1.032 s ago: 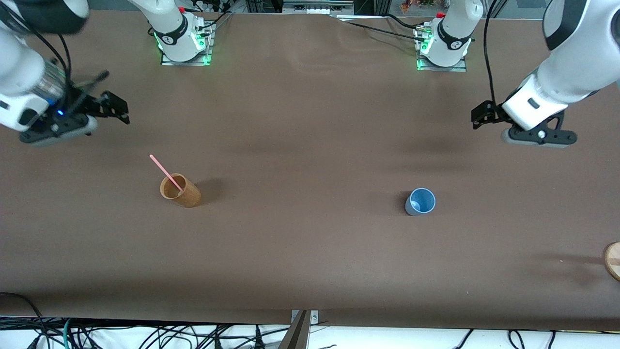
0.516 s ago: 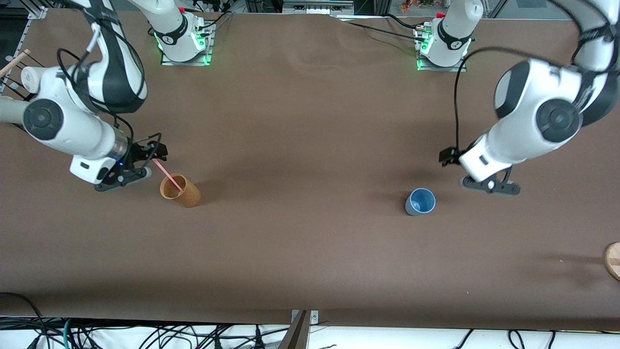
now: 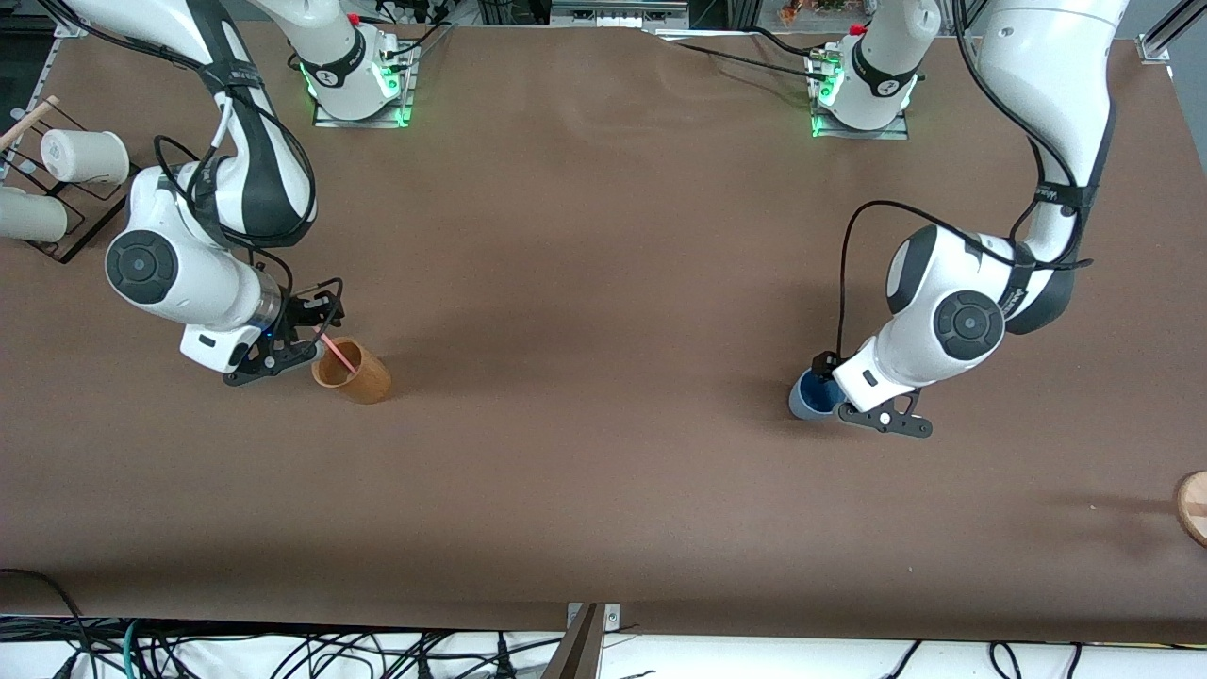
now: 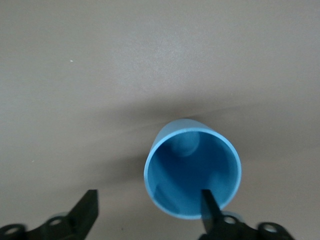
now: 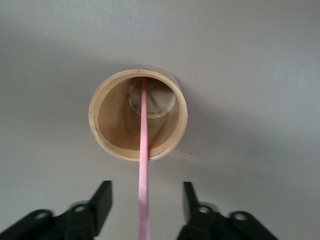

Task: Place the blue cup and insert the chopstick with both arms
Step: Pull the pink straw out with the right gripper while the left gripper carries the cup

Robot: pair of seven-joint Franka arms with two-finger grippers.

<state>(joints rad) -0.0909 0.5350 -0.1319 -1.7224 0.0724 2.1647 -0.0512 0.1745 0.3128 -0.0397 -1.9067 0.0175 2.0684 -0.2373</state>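
The blue cup [image 3: 804, 401] stands upright toward the left arm's end of the table. My left gripper [image 3: 818, 375] is low over it and open. In the left wrist view the cup [image 4: 192, 167] shows its bright blue inside; one finger [image 4: 209, 210] is at its rim and the other [image 4: 87, 212] is well outside, so the open gripper [image 4: 148, 212] straddles the wall. The pink chopstick [image 3: 338, 351] leans in a tan wooden cup [image 3: 356, 374]. My right gripper [image 3: 321, 316] is open around the stick's upper part [image 5: 144, 170], fingers apart on both sides, gripper [image 5: 146, 200] not touching it.
A black wire rack with white cups [image 3: 66, 160] stands at the right arm's end of the table. A round wooden piece [image 3: 1193, 505] shows at the table's edge at the left arm's end. The tan cup [image 5: 137, 115] lies under the right gripper.
Both arms have come down from high up. The left gripper has moved onto the blue cup's rim; the right gripper has moved around the chopstick's upper end. Cups and stick have not moved.
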